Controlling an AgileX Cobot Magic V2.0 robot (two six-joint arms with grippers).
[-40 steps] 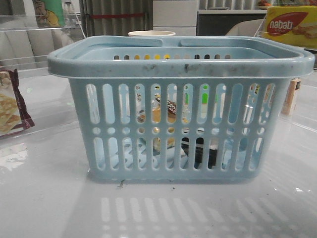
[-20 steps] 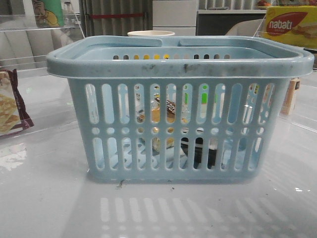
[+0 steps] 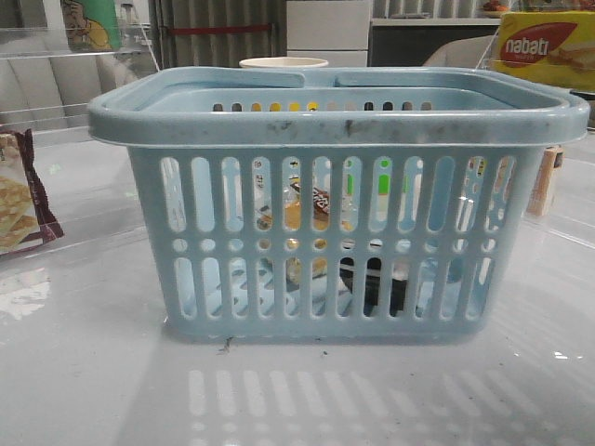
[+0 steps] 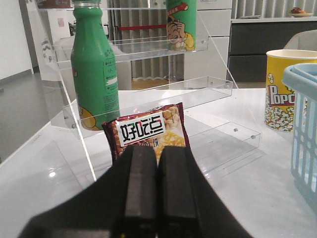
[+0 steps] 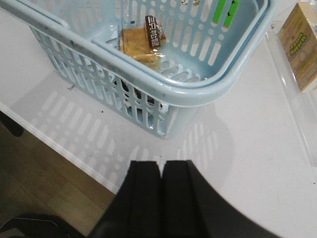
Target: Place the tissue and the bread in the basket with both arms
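Observation:
The pale blue basket [image 3: 335, 121] stands in the middle of the table. The bread [image 3: 307, 212], a golden packet with a dark label, lies inside it and shows through the slots. It also shows in the right wrist view [image 5: 142, 42]. The tissue [image 3: 372, 283] is a dark low pack on the basket floor to the right of the bread. My left gripper [image 4: 157, 148] is shut and empty, away from the basket's left side [image 4: 302, 124]. My right gripper [image 5: 161, 162] is shut and empty, above the table outside the basket's corner [image 5: 168, 91]. Neither gripper shows in the front view.
A maroon snack bag [image 4: 146, 130], a green bottle [image 4: 94, 74] and a clear acrylic shelf [image 4: 208, 87] lie ahead of the left gripper. A popcorn cup [image 4: 280, 89] stands beside the basket. A cracker bag [image 3: 23, 200], a nabati box [image 3: 544, 46] and a small carton [image 5: 299, 44] are near. The table edge [image 5: 54, 144] is close.

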